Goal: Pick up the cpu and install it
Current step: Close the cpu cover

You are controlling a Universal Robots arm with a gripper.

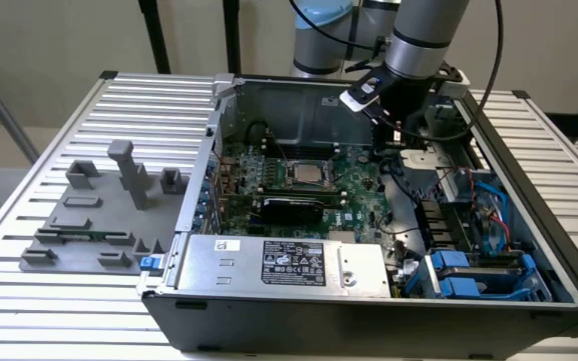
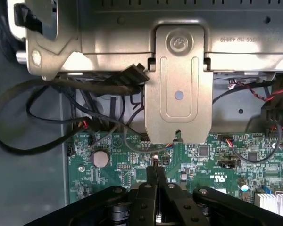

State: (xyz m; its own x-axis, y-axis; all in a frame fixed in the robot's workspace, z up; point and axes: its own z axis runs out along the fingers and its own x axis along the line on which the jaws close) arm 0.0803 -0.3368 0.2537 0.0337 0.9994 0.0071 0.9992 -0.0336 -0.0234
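I judge cpu [image 1: 310, 174] already seated on motherboard [image 1: 357, 192]; install looks near done. Claw [image 2: 156, 169] shut, gripping nothing, hovers over board at exterior view's right of cpu.

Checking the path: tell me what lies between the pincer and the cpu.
In the exterior view, a stretch of green circuit board with small parts lies between the shut pincer and the cpu.

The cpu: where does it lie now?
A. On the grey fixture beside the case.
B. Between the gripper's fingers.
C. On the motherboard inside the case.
C: the silvery cpu sits on the green motherboard inside the open case, apart from the shut gripper.
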